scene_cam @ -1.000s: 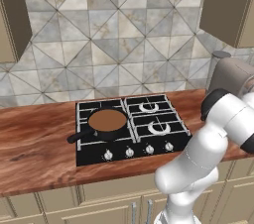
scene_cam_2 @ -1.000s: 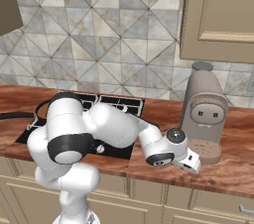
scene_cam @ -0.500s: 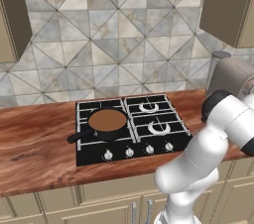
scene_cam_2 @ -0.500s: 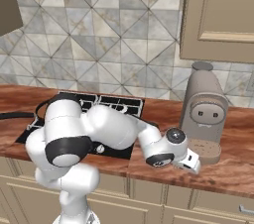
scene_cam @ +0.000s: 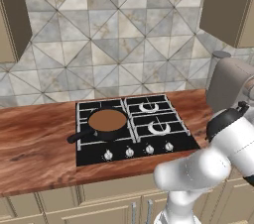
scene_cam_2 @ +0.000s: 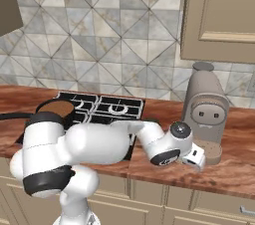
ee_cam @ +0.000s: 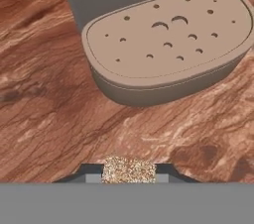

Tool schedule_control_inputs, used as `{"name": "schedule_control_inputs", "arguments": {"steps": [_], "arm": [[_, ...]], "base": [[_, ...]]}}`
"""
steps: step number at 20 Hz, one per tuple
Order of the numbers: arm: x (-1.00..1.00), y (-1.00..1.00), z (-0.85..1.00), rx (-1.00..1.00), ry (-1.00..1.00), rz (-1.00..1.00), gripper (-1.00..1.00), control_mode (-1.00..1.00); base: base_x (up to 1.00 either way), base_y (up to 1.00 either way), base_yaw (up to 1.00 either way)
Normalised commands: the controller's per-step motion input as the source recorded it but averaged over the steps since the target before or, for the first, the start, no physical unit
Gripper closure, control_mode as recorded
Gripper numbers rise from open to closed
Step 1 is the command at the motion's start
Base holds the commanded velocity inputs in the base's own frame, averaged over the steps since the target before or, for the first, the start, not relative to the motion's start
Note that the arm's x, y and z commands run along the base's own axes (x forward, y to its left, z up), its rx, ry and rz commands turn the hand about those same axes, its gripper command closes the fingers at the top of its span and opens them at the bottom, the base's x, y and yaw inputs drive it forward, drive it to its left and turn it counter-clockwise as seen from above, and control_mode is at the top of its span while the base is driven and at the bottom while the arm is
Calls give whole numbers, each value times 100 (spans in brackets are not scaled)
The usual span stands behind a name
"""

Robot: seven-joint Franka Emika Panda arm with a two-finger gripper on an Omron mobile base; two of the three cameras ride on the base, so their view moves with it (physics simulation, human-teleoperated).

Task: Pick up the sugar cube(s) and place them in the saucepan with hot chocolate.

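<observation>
Hand view: gripper [ee_cam: 128, 176] pinching the sugar cube [ee_cam: 128, 169] low over the counter [ee_cam: 44, 114]; crumbly cube could slip out on the swing toward the saucepan [scene_cam: 107, 121].

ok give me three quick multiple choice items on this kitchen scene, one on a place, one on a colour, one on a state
1. Where does the saucepan stand?
A. front left burner of the stove
B. back right burner
C. on the wooden counter

2. What colour is the liquid in the saucepan?
A. white
B. brown
C. green

3. What is the gripper doing?
A. wide open above the stove
B. shut on the sugar cube
C. shut on the pan handle

Answers: 1 A, the pan sits on the near left burner. 2 B, its surface is smooth brown. 3 B, the hand view shows the speckled cube between the fingertips, in front of the coffee machine.
</observation>
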Motion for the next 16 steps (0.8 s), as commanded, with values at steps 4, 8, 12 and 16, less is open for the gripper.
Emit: {"name": "schedule_control_inputs", "arguments": {"steps": [4,8,12,16], "arm": [[0,42,54,0,0,0,100,-100],[0,74,53,0,-1,0,100,-100],[0,83,52,0,-5,0,100,-100],[8,85,47,0,-2,0,100,-100]], "base": [[0,0,0],[0,0,0],[0,0,0],[0,0,0]]}}
